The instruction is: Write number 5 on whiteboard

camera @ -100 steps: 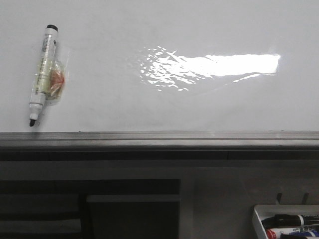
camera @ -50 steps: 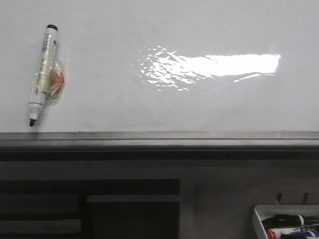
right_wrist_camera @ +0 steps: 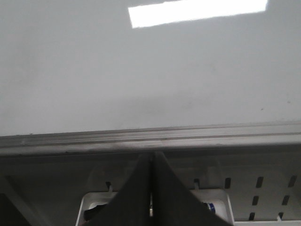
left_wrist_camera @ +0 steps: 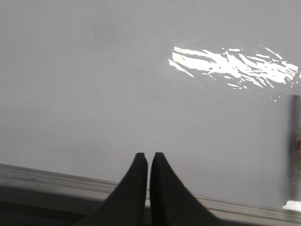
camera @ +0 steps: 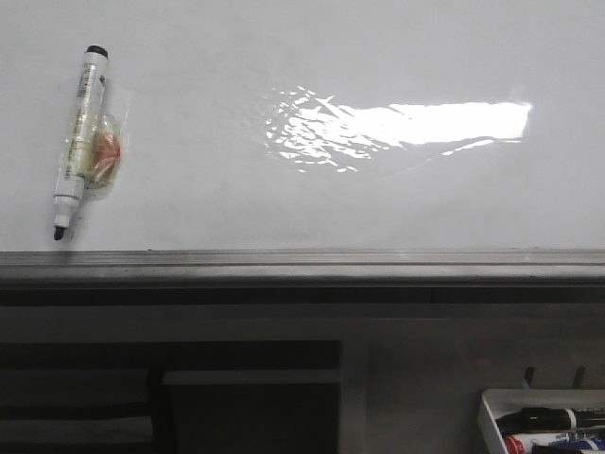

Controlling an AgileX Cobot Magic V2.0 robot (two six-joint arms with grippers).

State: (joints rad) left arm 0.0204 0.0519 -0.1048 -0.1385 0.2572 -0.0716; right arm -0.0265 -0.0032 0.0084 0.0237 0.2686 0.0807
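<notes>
On glossy whiteboard (camera: 312, 189): slim cylindrical marker (camera: 77, 142), bright glare.

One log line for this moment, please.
whiteboard: blank, no digit | marker: on board, untouched | left gripper: shut, empty | right gripper: shut, empty

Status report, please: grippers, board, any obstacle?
Left gripper shut, empty. Right gripper shut, empty. Whiteboard blank, no 5 yet. Marker on board, left side, untouched.

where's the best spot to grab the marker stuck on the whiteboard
Probably the bare upper barrel of the marker, between its black cap and the clear wrap around its middle. It sits nearly upright on the whiteboard, so come straight at the board, fingers closing across its width.
</notes>
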